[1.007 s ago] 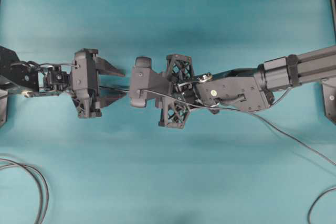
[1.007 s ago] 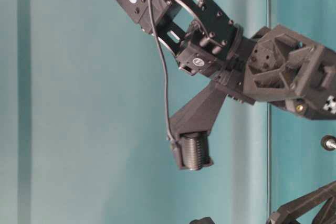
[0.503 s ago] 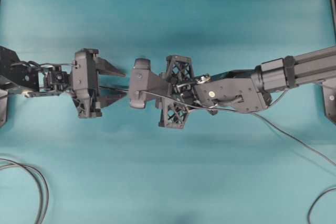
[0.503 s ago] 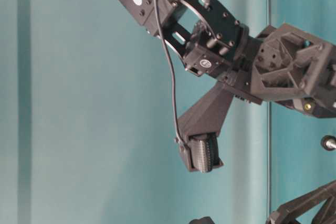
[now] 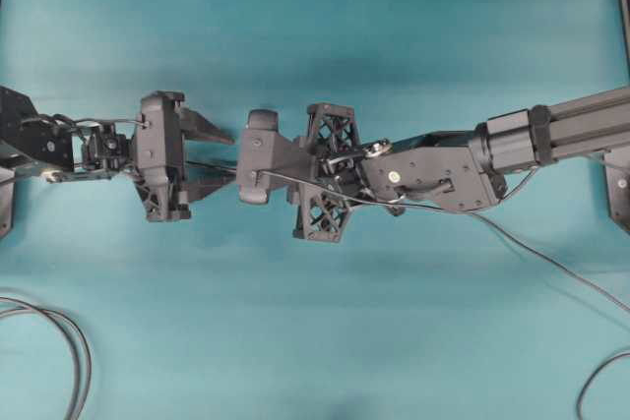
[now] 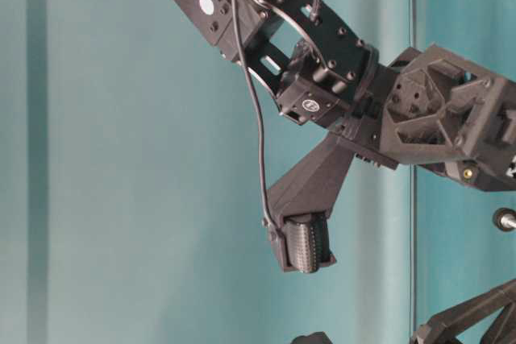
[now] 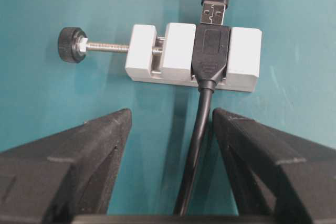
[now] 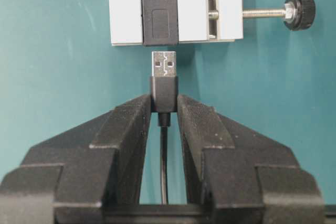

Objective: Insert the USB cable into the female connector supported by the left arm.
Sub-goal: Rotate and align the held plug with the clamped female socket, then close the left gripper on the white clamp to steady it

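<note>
In the right wrist view my right gripper (image 8: 164, 100) is shut on the dark plug of the USB cable (image 8: 164, 92). Its metal tip points at the black female connector (image 8: 160, 17), a small gap short of the socket and in line with it. The connector sits clamped in a white block (image 8: 126, 17) with a screw rod and dark knob (image 8: 300, 11). In the left wrist view the female connector (image 7: 212, 56) lies just beyond my open left gripper (image 7: 172, 116), and its cable runs back between the fingers. Overhead, the left gripper (image 5: 212, 156) faces the right gripper (image 5: 258, 156) tip to tip.
Thick black cable loops (image 5: 59, 341) lie at the mat's front left, and another cable (image 5: 600, 381) curls at the front right. The thin USB cable (image 5: 551, 258) trails off to the right under the right arm (image 5: 551, 135).
The right gripper has crept slightly toward the left gripper, carrying the plug. The left arm has not moved.
</note>
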### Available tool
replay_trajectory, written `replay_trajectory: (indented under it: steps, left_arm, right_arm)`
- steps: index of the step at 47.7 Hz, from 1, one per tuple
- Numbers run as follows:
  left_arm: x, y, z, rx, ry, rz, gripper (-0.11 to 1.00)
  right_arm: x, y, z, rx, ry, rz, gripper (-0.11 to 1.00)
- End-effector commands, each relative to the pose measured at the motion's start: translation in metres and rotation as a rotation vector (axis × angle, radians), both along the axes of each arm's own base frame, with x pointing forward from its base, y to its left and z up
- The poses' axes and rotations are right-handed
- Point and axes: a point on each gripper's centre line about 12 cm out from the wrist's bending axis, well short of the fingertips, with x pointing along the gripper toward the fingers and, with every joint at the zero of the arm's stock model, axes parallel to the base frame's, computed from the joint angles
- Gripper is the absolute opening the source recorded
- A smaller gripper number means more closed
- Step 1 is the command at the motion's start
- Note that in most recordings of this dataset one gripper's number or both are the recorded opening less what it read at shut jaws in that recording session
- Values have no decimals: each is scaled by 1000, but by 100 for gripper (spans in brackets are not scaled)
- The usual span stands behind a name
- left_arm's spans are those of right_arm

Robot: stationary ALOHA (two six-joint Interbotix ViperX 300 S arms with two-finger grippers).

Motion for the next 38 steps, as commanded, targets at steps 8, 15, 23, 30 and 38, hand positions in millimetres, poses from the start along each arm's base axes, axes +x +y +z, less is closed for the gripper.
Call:
replay_trajectory:
  steps: [8,15,23,30,38]
  left_arm:
    - [6,0,6,-5,-27,2,78]
    - [6,0,6,-5,-28,2,78]
    - [6,0,6,-4,-27,1,78]
    - [6,0,6,-4,-28,1,78]
    - [8,-2,7,-4,-33,-4,78]
  right_arm:
    - [9,2,17,0,-51,9,22]
    - [9,2,17,-2,-49,13,22]
    - [9,2,16,-2,-47,13,22]
    - [11,2,15,-3,-48,16,22]
    - [14,2,15,-9,-49,25,22]
